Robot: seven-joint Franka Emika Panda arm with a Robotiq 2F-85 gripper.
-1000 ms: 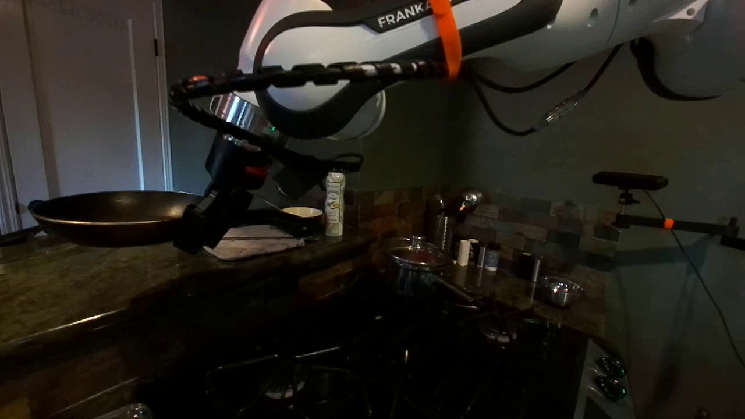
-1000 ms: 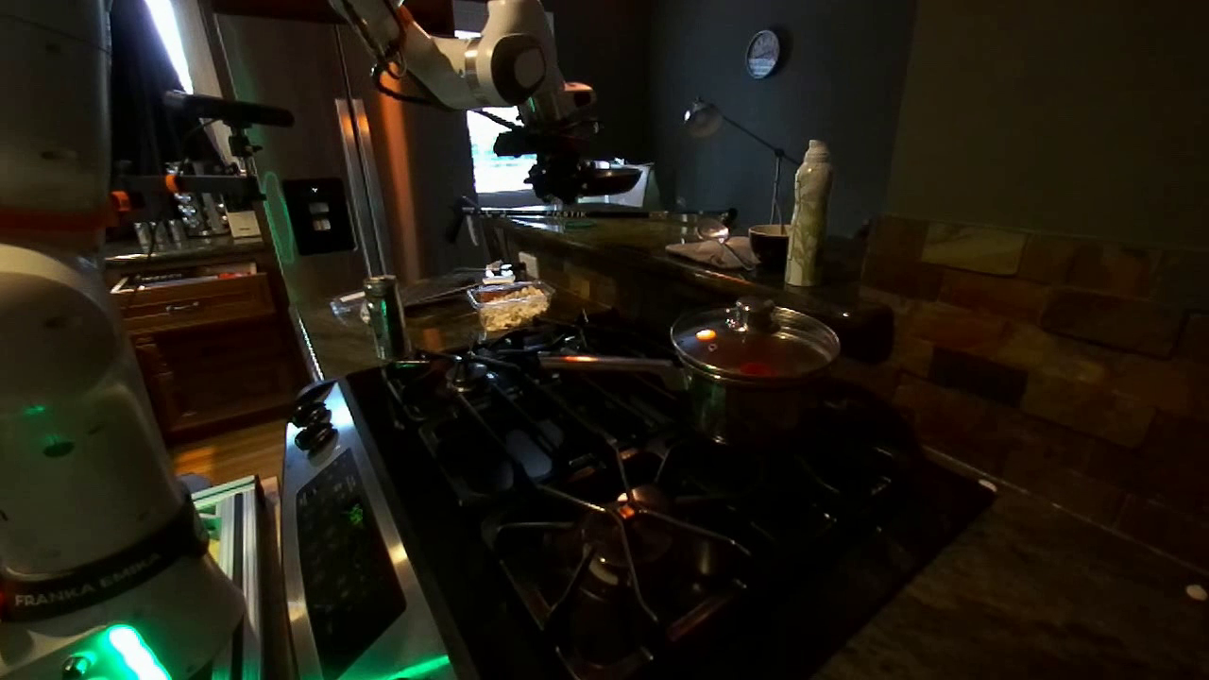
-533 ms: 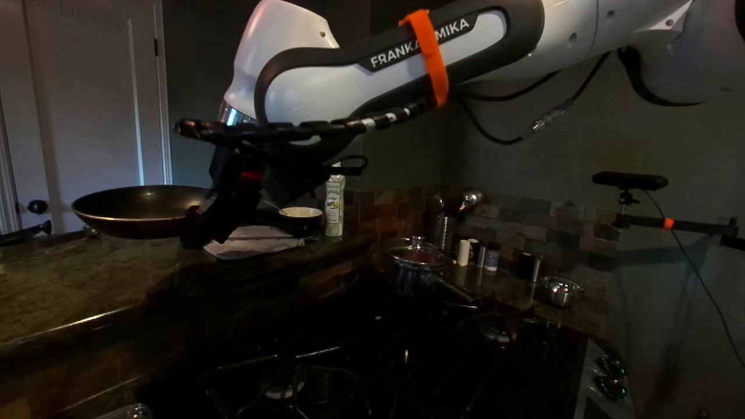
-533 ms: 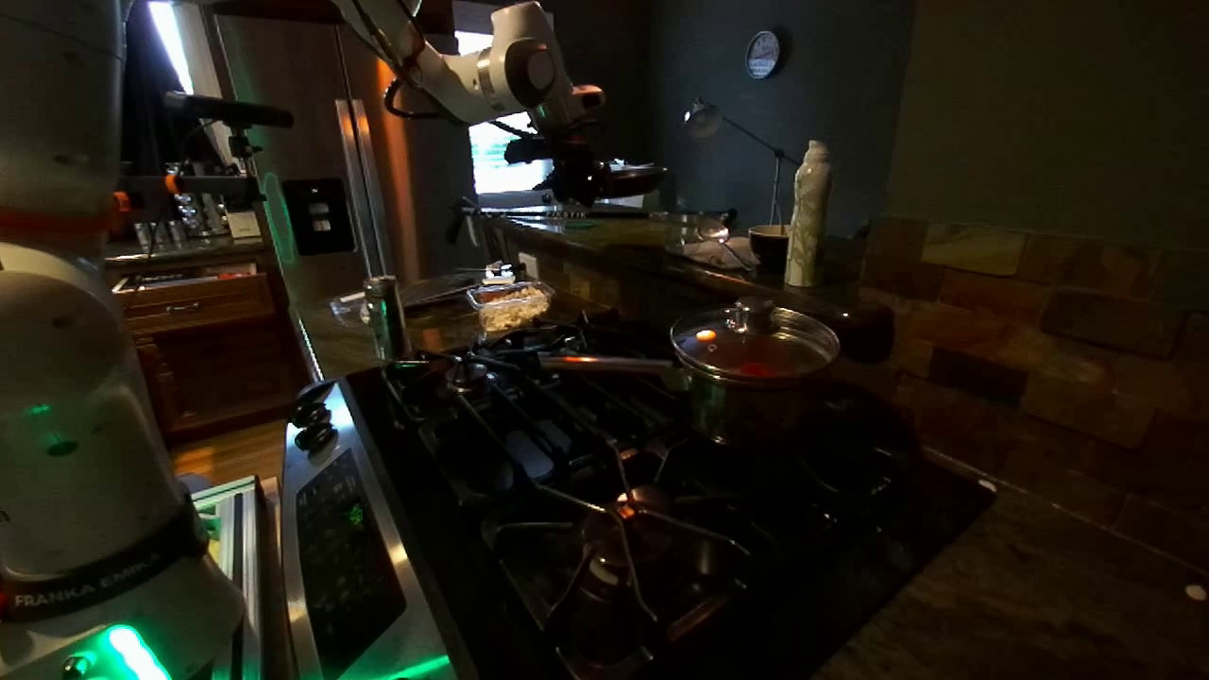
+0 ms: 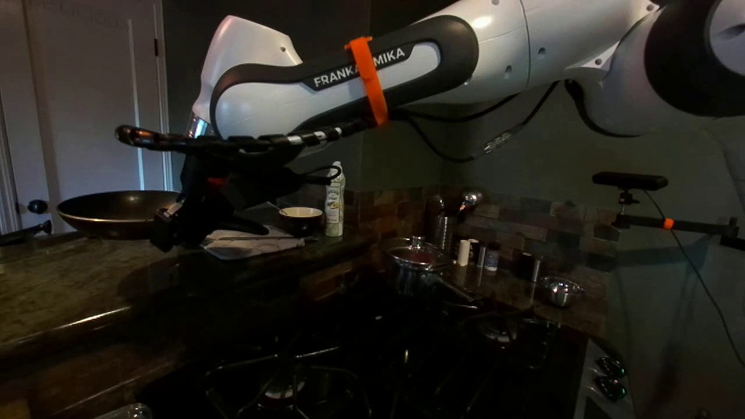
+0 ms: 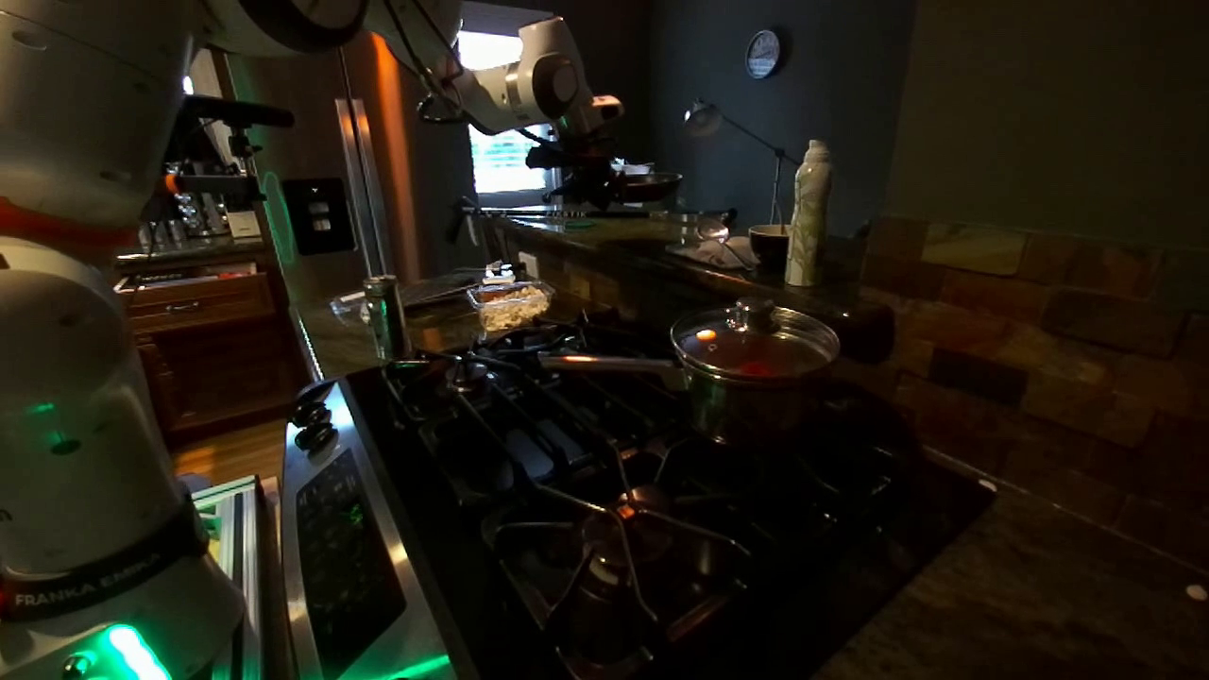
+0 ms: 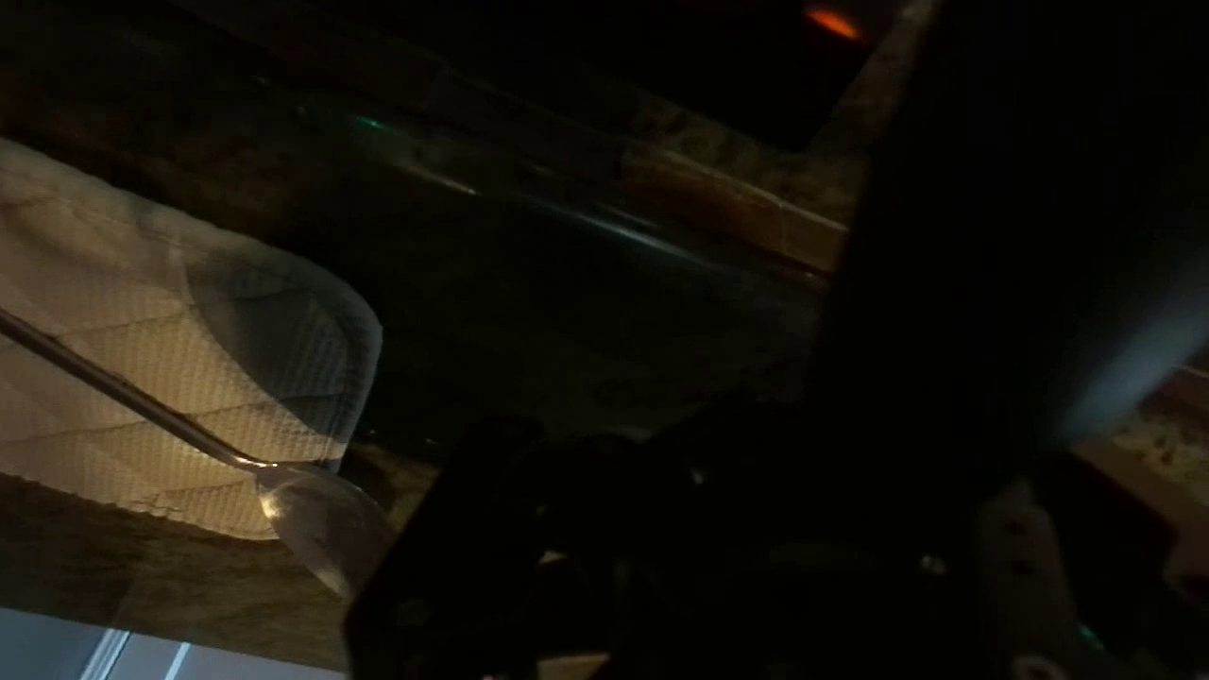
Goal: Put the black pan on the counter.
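Arm [image 5: 273, 107] and black pan [image 5: 113, 208]: both farther left and a touch lower in an exterior view than in the earlier frame.
Gripper [image 5: 169, 230]: left of centre in that frame, clamped on the pan's handle [image 5: 251, 225] just beside the rim; how far its jaws stand apart is lost in the dark.
Handle end: juts out to the right of the gripper.
Pan's place: left of the frame, nearly level, over the counter [image 5: 64, 279]; I cannot tell whether its base touches it.
Quilted cloth [image 7: 123, 274]: on the counter, left side of the wrist view; a spoon [image 7: 321, 519] stretches across it, broad end past the edge.
Bowl [image 5: 301, 222] and pale bottle [image 5: 334, 201]: near each other, right of the cloth in both exterior views, the bottle upright.
Lidded pot [image 6: 756, 392]: on the stovetop [image 6: 831, 567], right of centre in an exterior view.
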